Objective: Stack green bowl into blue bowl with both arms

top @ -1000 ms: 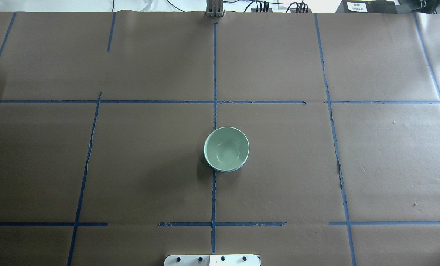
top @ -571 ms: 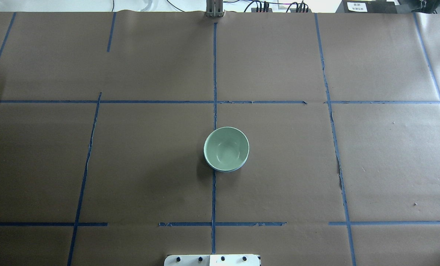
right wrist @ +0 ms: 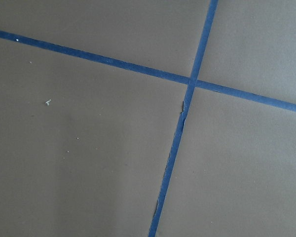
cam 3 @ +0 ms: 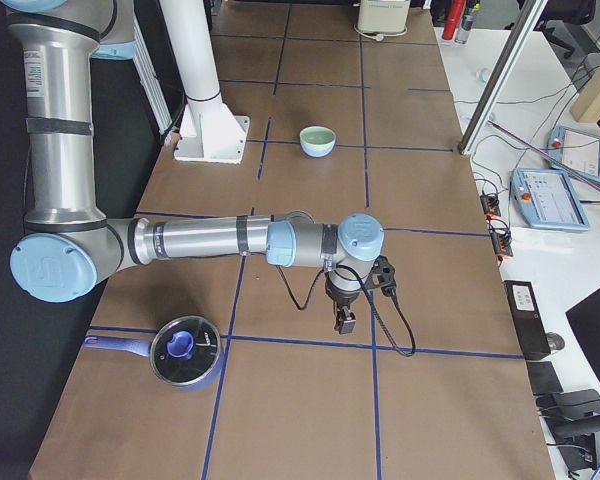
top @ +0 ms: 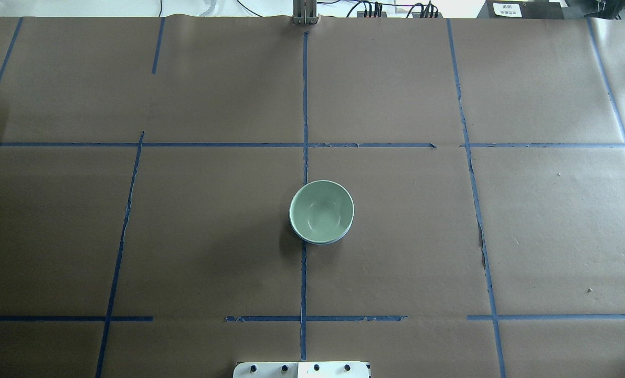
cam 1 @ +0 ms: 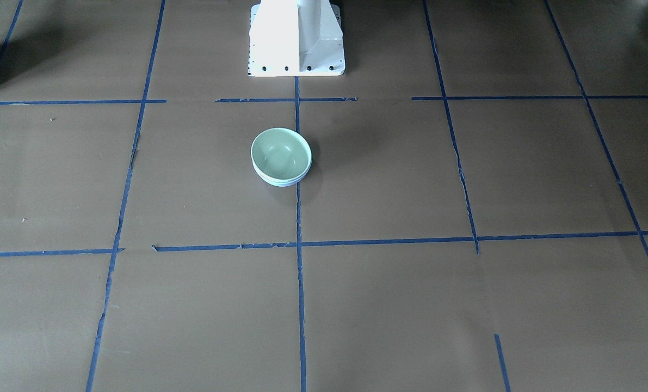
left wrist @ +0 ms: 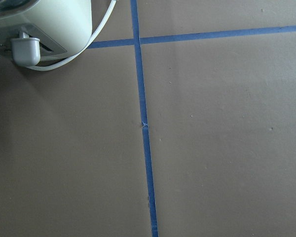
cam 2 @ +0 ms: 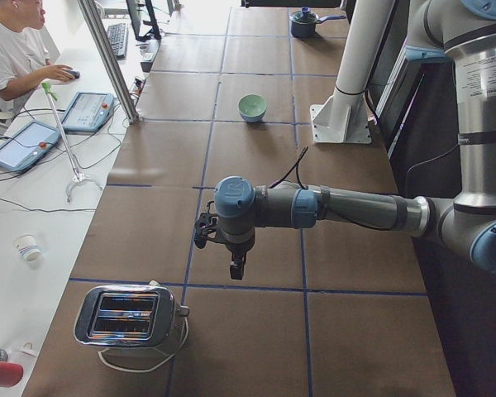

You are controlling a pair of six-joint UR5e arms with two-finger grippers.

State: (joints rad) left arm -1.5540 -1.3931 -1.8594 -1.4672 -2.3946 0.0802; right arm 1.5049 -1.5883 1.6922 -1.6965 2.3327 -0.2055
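The green bowl (top: 321,210) sits nested inside the blue bowl (top: 320,243) at the table's middle; only a thin blue rim shows under it. The stack also shows in the front view, green bowl (cam 1: 280,154) in blue bowl (cam 1: 281,183), and small in the side views (cam 2: 252,107) (cam 3: 318,140). My left gripper (cam 2: 237,269) hangs over the table's left end, far from the bowls. My right gripper (cam 3: 345,322) hangs over the right end, also far away. I cannot tell whether either is open or shut. The right wrist view shows only brown paper and blue tape.
A chrome toaster (cam 2: 128,315) with a white cord stands near my left gripper; its corner shows in the left wrist view (left wrist: 39,24). A blue lidded pot (cam 3: 185,350) stands near my right arm. The white robot base (cam 1: 296,38) is behind the bowls. An operator (cam 2: 8,50) sits beside the table.
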